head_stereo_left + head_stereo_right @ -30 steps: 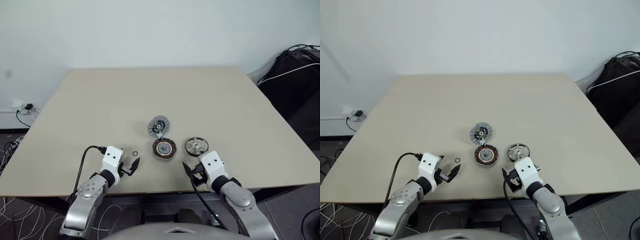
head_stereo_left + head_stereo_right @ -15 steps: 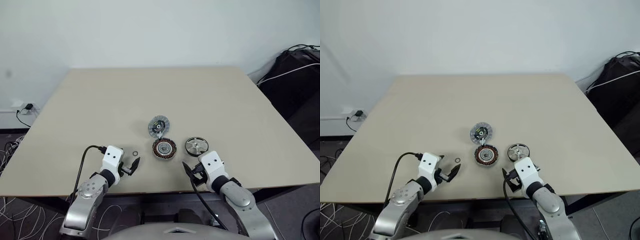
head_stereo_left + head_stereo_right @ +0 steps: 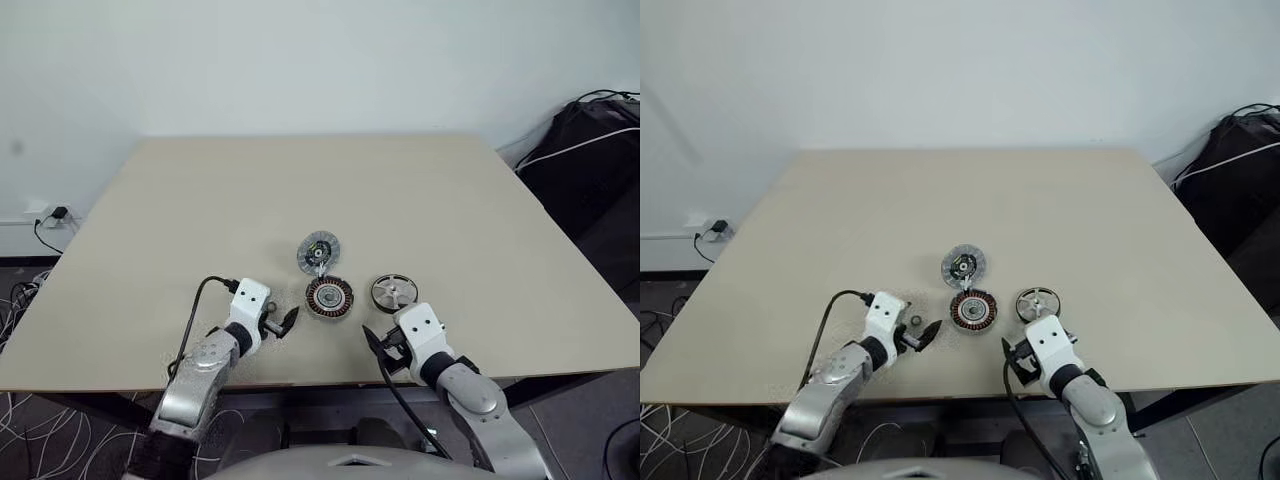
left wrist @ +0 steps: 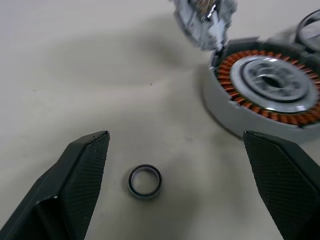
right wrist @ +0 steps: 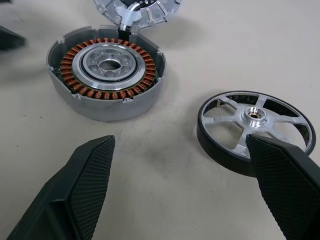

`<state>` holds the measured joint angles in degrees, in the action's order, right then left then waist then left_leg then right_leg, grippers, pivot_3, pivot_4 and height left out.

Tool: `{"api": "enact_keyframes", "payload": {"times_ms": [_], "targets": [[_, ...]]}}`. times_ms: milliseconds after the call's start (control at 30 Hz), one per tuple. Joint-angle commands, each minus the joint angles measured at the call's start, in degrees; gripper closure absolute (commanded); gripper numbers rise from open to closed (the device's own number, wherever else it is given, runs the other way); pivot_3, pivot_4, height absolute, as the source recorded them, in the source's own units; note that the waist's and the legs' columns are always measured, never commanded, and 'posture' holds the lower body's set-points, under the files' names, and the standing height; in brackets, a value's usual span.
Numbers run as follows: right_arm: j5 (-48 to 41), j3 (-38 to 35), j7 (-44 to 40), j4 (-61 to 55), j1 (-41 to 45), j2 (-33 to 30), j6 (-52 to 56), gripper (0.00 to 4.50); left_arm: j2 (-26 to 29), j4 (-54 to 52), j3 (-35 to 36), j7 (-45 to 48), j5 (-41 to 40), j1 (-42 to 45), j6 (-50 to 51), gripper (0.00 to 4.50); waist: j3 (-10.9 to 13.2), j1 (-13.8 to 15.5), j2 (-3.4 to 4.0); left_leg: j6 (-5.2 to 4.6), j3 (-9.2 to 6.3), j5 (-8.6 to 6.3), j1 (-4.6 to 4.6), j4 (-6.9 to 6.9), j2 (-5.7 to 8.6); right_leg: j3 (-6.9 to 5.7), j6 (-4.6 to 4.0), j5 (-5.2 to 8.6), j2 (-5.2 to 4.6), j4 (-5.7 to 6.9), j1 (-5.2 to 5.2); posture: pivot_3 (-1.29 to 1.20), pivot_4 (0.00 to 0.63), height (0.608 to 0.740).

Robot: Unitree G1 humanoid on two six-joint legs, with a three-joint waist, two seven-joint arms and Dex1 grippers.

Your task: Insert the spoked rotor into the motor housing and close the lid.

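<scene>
The motor housing (image 3: 329, 298), a dark puck with copper windings, lies on the table near its front edge and shows close up in both wrist views (image 5: 106, 70). Just behind it, the lid (image 3: 320, 251) lies with its green-black parts facing up. To the right of the housing, the spoked rotor (image 3: 392, 292) lies flat (image 5: 256, 125). My left gripper (image 3: 282, 323) is open, just left of the housing, with a tiny loose ring (image 4: 145, 181) on the table between its fingers. My right gripper (image 5: 179, 140) is open and empty, just in front of the housing and rotor.
The beige table (image 3: 250, 200) stretches far behind the parts. A black bag (image 3: 590, 150) with cables sits off the table's right side. A wall socket and wires (image 3: 45, 215) are down at the left.
My left gripper has moved forward and to the right, ending close beside the housing and over the small ring. The right gripper and the parts have stayed put.
</scene>
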<state>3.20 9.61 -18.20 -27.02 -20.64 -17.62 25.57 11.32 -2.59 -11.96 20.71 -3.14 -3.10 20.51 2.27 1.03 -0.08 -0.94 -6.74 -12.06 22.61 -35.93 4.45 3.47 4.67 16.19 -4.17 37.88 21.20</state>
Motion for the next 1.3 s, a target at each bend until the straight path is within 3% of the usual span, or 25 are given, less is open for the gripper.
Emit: {"api": "enact_keyframes", "payload": {"times_ms": [33, 667, 767, 1100, 1300], "targets": [[0.2, -0.4, 0.9, -2.3, 0.3, 0.2, -0.2, 0.01, -0.6, 1.6, -0.3, -0.9, 1.1, 2.4, 0.3, 0.0, 0.0, -0.1, 0.0, 0.0, 0.0, 0.0, 0.0, 0.0, 0.0, 0.0, 0.01, -0.01, 0.01, 0.0, 0.01, 0.0, 0.0, 0.74], [-0.1, -0.1, 2.2, -3.3, -0.3, 0.5, 0.1, 0.01, 0.7, 3.6, -1.4, -0.4, 3.4, 2.2, 7.2, 0.0, -0.5, -0.2, 0.14, 0.0, 0.0, 0.0, -0.05, -0.01, -0.01, 0.03, 0.04, -0.02, -0.01, 0.0, -0.04, 0.0, 0.0, 0.74], [-0.1, -0.1, 2.2, -3.2, -0.1, 0.5, 0.2, 0.0, 0.9, 3.0, -1.7, -0.5, 3.9, 1.8, 7.4, 0.59, -0.6, -0.2, 0.15, 0.0, 0.0, 0.0, -0.05, 0.0, -0.01, 0.03, 0.03, -0.02, -0.02, -0.01, -0.04, 0.0, 0.0, 0.74], [-0.1, 0.0, 2.2, -3.1, 0.3, 0.6, 0.3, 0.0, 1.6, 1.5, -1.9, -1.2, 5.0, 0.8, 7.7, 3.78, -0.7, -0.2, 0.22, 0.0, -0.02, 0.0, -0.06, 0.0, -0.02, 0.03, 0.02, -0.01, -0.2, 0.0, -0.04, 0.0, 0.0, 0.74], [-0.1, 0.0, 2.4, -3.1, 0.3, 0.7, 0.3, 0.0, 1.6, 0.6, -0.7, -1.7, 4.7, 0.4, 7.4, 3.83, -0.7, -0.3, 0.21, 0.0, -0.02, -0.01, -0.06, 0.01, -0.02, 0.03, 0.02, -0.01, -0.21, -0.02, -0.03, 0.0, 0.0, 0.74]]}}
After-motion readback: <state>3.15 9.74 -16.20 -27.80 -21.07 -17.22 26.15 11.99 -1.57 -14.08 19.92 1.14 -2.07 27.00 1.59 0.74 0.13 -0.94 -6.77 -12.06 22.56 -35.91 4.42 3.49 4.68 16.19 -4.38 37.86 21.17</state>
